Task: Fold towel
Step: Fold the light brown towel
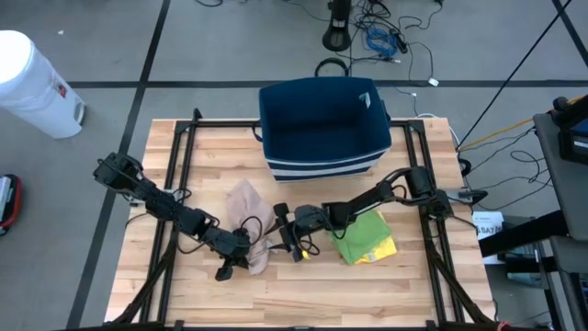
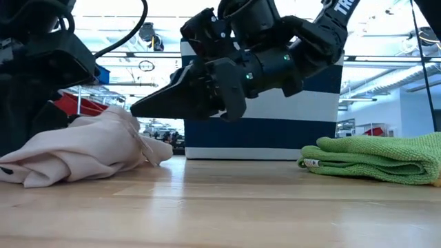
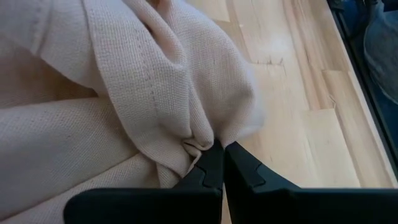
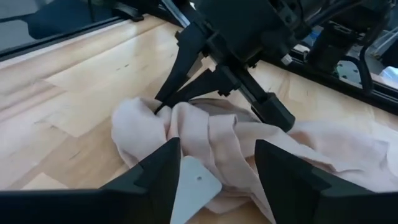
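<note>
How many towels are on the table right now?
2. A crumpled pink towel lies left of centre, pinched by the left gripper, with the open right gripper beside it. A folded green towel lies right of centre. The blue bin looks empty.

Both arms are black and jointed. The right claw has wedge-shaped, tapering matte fingers; behind it sits a blocky wrist housing with small screws, and white lettering farther up.
</note>
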You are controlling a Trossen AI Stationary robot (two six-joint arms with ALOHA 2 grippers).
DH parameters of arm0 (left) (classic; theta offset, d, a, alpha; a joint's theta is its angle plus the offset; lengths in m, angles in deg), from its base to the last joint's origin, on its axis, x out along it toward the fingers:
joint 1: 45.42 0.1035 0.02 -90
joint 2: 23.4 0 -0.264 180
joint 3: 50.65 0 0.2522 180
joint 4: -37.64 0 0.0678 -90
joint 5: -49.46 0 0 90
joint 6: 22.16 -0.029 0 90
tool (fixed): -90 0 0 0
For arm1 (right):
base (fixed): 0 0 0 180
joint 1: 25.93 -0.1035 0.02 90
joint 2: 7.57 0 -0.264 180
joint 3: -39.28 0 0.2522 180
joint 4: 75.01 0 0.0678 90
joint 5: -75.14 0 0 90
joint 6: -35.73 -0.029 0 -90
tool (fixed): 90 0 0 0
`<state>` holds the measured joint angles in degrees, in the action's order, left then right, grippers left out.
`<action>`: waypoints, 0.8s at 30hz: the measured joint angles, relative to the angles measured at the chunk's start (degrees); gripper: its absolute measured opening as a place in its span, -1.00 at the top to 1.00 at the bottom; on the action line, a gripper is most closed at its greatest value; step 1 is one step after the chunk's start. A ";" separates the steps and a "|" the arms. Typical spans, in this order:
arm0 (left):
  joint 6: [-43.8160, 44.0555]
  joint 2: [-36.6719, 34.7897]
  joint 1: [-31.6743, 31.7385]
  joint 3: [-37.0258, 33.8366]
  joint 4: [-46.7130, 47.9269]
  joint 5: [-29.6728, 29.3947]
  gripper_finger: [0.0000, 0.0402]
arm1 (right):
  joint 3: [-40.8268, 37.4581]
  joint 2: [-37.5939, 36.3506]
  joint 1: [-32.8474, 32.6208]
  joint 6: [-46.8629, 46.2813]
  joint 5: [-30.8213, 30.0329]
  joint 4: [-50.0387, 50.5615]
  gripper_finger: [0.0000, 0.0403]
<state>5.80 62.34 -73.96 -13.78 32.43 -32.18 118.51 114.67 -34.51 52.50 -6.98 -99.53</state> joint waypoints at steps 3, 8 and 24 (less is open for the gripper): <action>-0.01 0.00 0.00 0.00 -0.01 -0.29 1.00 | 0.48 0.69 -0.02 0.26 0.00 -0.05 0.13; -0.02 0.00 0.00 0.00 -0.22 -0.35 1.00 | 0.95 1.44 0.15 1.11 -0.31 -0.16 0.24; -1.26 0.00 0.57 0.00 0.01 -0.38 1.00 | 1.09 1.42 1.25 1.90 -0.06 -0.45 0.30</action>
<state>4.55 62.34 -73.39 -13.78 32.44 -32.57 119.60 116.09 -33.26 54.40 -7.04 -99.98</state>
